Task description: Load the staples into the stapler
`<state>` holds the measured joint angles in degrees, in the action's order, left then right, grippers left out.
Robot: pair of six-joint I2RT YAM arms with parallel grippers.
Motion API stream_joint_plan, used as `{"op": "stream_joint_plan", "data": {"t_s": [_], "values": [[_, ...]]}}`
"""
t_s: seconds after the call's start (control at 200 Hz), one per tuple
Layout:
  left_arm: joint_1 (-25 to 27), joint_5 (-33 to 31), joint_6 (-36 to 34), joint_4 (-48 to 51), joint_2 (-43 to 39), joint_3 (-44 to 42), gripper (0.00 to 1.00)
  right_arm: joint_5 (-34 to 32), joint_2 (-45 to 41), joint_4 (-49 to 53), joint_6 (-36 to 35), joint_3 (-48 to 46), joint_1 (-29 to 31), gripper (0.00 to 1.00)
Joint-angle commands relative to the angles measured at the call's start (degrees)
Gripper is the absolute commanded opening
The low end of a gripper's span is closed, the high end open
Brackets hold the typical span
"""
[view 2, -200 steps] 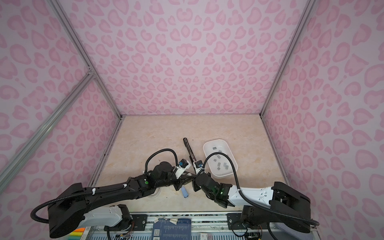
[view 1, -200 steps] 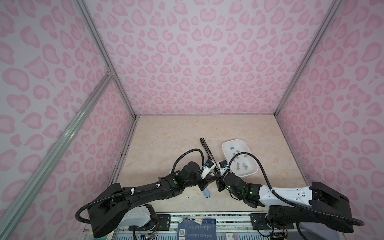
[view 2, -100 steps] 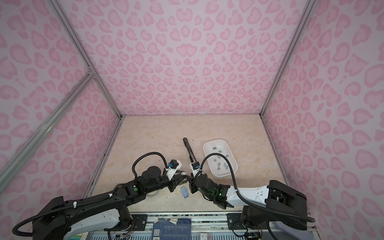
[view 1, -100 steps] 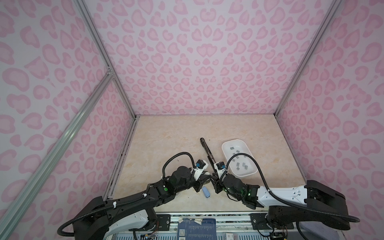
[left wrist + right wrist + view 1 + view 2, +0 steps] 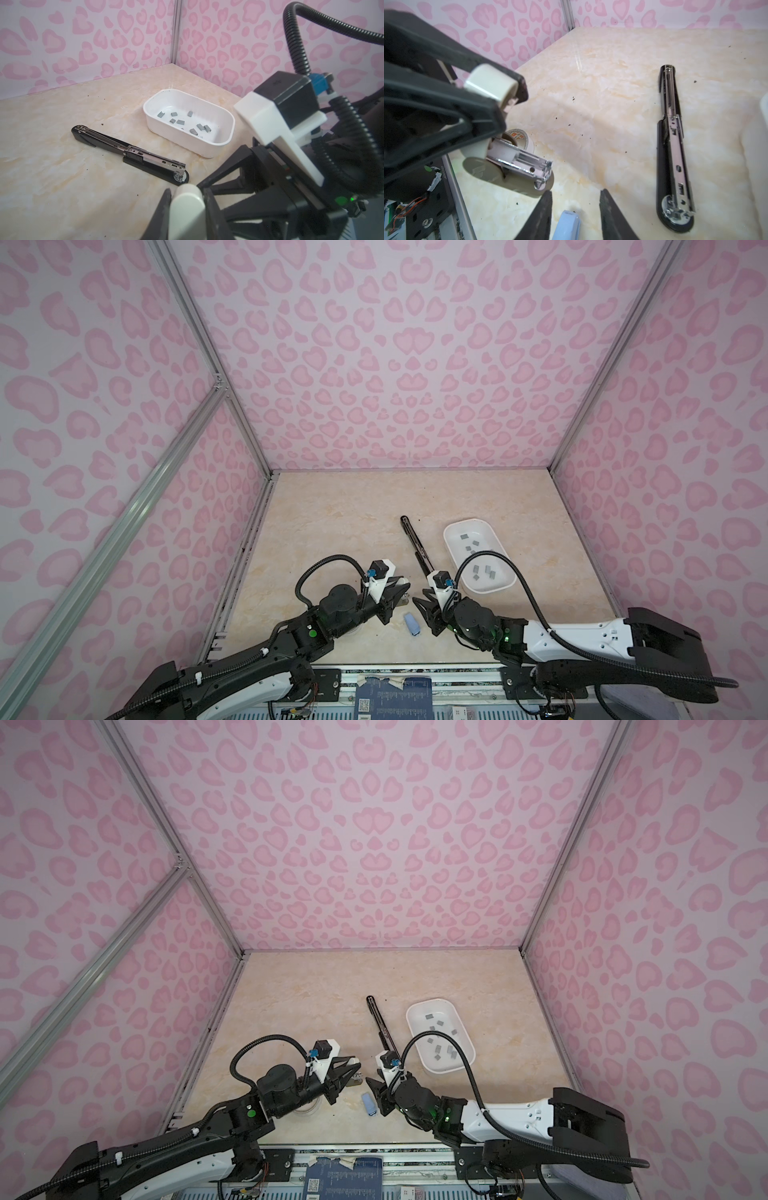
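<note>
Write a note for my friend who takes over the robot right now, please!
Left gripper: shut on the white stapler, held open, magazine showing.
Right gripper: open, empty, by the blue stapler.
Staples lie in the tray; black stapler lies open on the table.
Done: white stapler opened. Left: pick a strip, load it, close.

no legible text; red print on tape roll (image 5: 522,139) blurred; qr code on blue card (image 5: 399,697)

Robotics lab test cell: pink heart-print walls (image 5: 415,364) on aluminium framing (image 5: 201,335), marble-look tabletop (image 5: 332,510), 2 bench-mounted robot arms (image 5: 257,657).
</note>
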<state>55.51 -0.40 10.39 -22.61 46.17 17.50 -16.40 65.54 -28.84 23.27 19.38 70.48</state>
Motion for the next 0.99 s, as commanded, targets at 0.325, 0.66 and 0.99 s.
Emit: {"op": "stream_joint_plan", "data": {"t_s": [0.325, 0.66, 0.99], "values": [[0.0, 15.1, -3.0, -3.5, -3.5, -1.0, 0.04, 16.5, -12.8, -1.6, -14.6, -3.2, -0.1, 0.62], [0.0, 12.6, -0.9, -4.8, -7.7, -2.6, 0.04, 26.3, -1.8, -9.3, -14.0, -0.4, 0.5, 0.58], [0.0, 7.1, 1.7, -5.1, -19.3, -7.2, 0.04, 26.6, 4.5, -14.6, -13.3, 1.6, 3.0, 0.52]]}}
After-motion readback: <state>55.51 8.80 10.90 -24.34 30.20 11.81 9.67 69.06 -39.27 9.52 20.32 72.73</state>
